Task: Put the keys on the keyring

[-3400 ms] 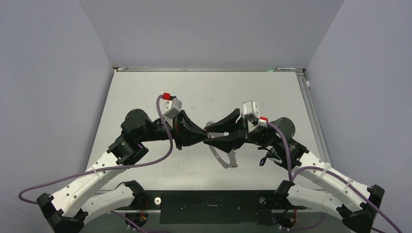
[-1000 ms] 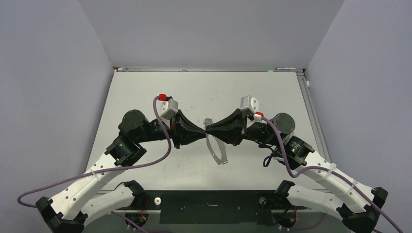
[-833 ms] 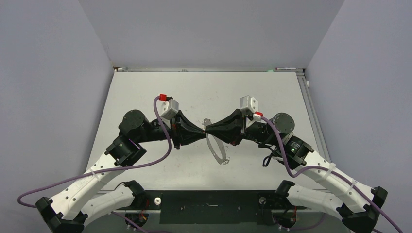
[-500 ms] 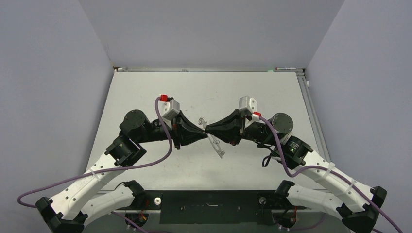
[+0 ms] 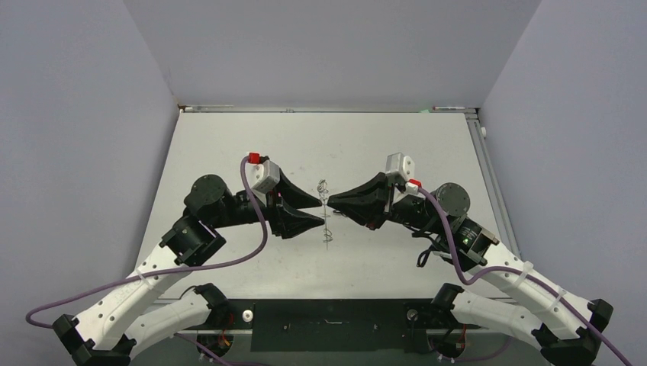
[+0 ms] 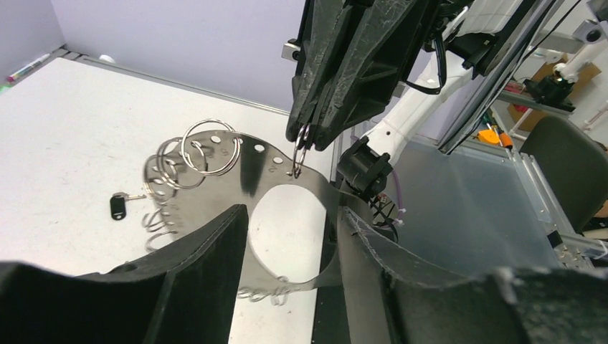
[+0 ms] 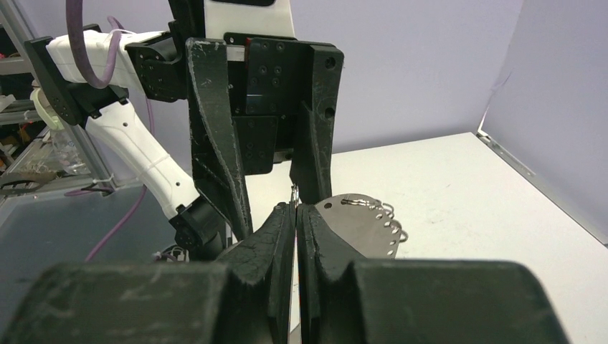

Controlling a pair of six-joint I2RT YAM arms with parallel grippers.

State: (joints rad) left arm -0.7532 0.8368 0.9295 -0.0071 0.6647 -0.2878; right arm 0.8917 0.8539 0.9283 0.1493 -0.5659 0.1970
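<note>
The keyring (image 6: 247,165) is a flat grey metal hoop with holes and several wire loops along its rim. My right gripper (image 5: 329,201) is shut on one small wire loop (image 6: 300,149) of it, and the hoop hangs below, edge-on in the top view (image 5: 328,227). It also shows in the right wrist view (image 7: 358,221). My left gripper (image 5: 320,211) is open, its fingers either side of the hoop's lower arc without gripping it. One key (image 6: 118,204) with a black head lies on the table beyond the hoop. The other key is not visible.
The white table (image 5: 412,152) is walled at the back and sides. Both arms meet over its middle, tip to tip. The black base bar (image 5: 328,314) runs along the near edge.
The left gripper has opened and let go. The hoop has swung from lying broadside to hanging edge-on from the right gripper. Both grippers have shifted slightly.
</note>
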